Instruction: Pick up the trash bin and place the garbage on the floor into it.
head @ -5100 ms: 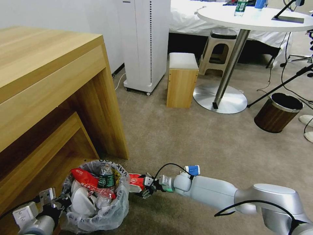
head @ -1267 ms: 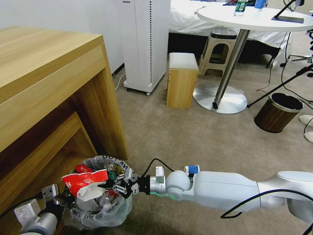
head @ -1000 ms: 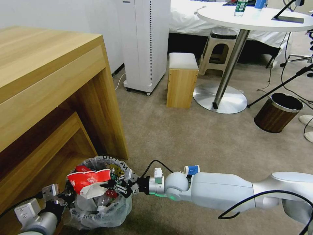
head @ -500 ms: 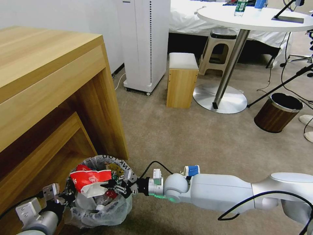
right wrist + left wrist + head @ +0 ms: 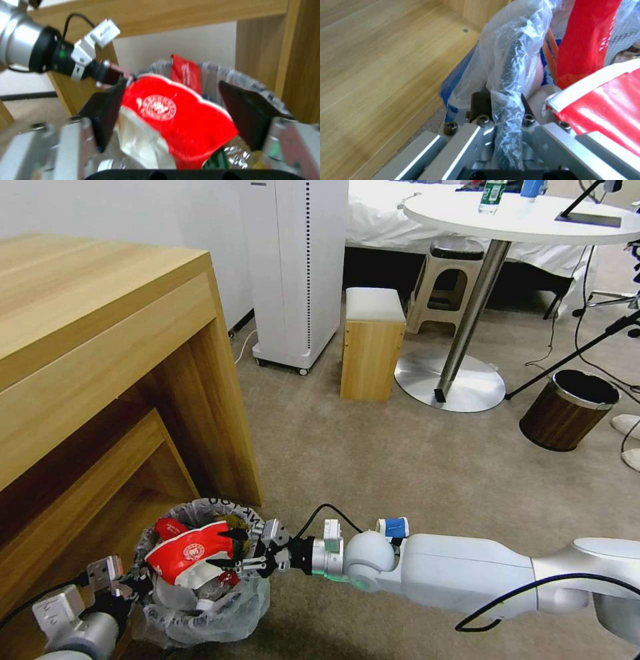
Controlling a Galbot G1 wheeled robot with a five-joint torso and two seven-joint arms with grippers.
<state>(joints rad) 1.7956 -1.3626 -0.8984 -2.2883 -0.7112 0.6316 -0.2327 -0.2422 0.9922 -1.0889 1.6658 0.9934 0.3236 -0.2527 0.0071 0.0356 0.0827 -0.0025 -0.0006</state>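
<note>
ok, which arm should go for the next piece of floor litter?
Right, likely. The right gripper is open over the trash bin, the red-white paper cup loose between its fingers. The left gripper is clamped on the bin's rim.

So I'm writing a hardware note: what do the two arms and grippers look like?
Right arm: smooth silver-white shells, rounded joints, a green light at the wrist, a looping black cable. Right gripper: black linkage fingers on a silver body. Left gripper: silver-grey blocks, black fingers, hex screws, a black cable.
</note>
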